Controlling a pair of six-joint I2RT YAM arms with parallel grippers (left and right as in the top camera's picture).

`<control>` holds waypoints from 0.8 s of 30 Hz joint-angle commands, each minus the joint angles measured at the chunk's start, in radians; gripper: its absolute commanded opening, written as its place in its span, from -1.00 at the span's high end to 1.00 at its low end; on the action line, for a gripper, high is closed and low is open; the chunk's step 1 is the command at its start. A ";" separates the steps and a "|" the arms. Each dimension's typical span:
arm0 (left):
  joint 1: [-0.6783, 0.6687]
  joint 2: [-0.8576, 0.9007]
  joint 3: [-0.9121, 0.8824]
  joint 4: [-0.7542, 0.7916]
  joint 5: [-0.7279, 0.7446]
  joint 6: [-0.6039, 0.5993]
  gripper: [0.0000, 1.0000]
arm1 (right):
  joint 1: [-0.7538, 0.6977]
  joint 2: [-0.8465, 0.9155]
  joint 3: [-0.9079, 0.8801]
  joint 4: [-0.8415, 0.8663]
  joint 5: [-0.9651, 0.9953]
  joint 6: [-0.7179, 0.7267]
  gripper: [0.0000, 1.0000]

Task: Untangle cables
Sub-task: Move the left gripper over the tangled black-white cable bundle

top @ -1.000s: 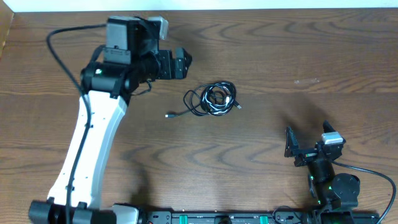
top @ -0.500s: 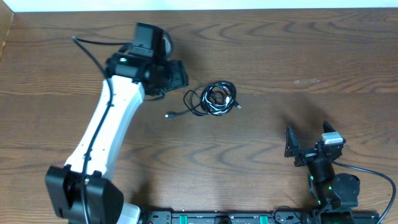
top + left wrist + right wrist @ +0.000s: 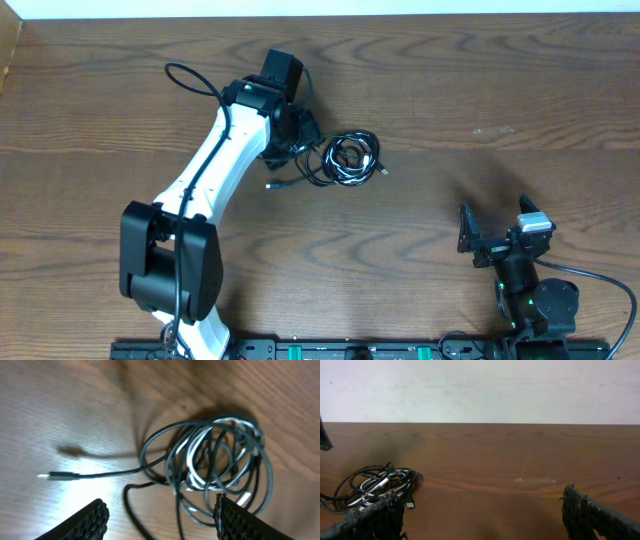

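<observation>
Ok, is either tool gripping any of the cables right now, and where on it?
Nothing is held. The left tool is open over the cables, clamping none; the right tool is open, away from them.

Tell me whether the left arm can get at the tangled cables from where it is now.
Probably yes. The left gripper hangs open just above the cables, at the edge of the tangle, and nothing lies between them on the table.
</observation>
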 commanded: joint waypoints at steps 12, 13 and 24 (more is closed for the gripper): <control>-0.002 0.010 0.010 0.056 0.129 -0.039 0.28 | -0.007 -0.004 -0.002 -0.005 0.004 -0.001 -0.98; -0.002 0.010 0.010 0.065 0.129 -0.039 0.31 | -0.007 -0.004 -0.002 -0.005 0.004 -0.001 -0.99; 0.021 0.010 0.010 0.014 0.157 0.178 0.03 | -0.007 -0.004 -0.002 -0.005 0.004 -0.001 -0.98</control>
